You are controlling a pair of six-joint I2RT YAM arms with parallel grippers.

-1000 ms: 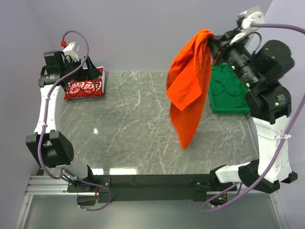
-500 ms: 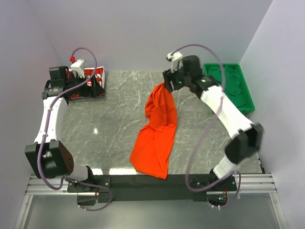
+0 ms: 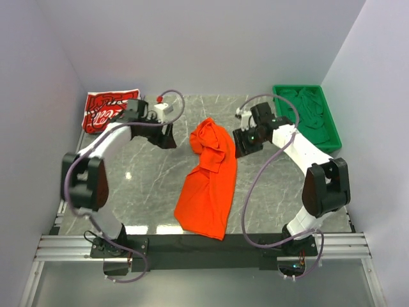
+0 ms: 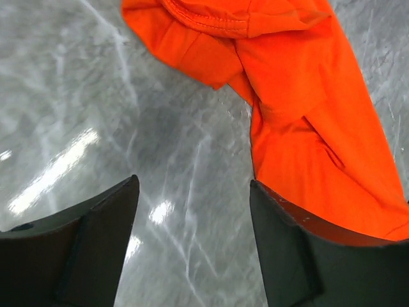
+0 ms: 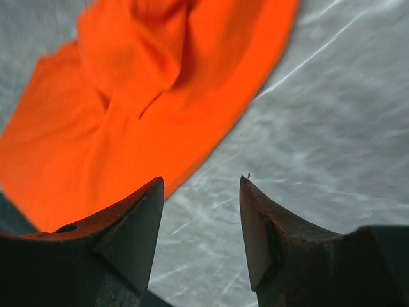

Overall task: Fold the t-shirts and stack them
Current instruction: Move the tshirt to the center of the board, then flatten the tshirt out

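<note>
The orange t-shirt (image 3: 208, 176) lies crumpled in a long strip across the middle of the marble tabletop (image 3: 147, 192), bunched at its far end; the red t-shirt (image 3: 105, 110) sits at the far left corner. The left tool (image 4: 192, 192) hovers wide just left of the bunch and the right tool (image 5: 201, 188) wide just right, both gripping nothing

orange t-shirt (image 3: 208, 185) crumpled mid-table, red t-shirt (image 3: 105, 110) far-left

Plain t-shirt (image 3: 208, 182) at table (image 3: 140, 185) centre, printed t-shirt (image 3: 105, 110) far left, tray (image 3: 331, 125) far right.
</note>
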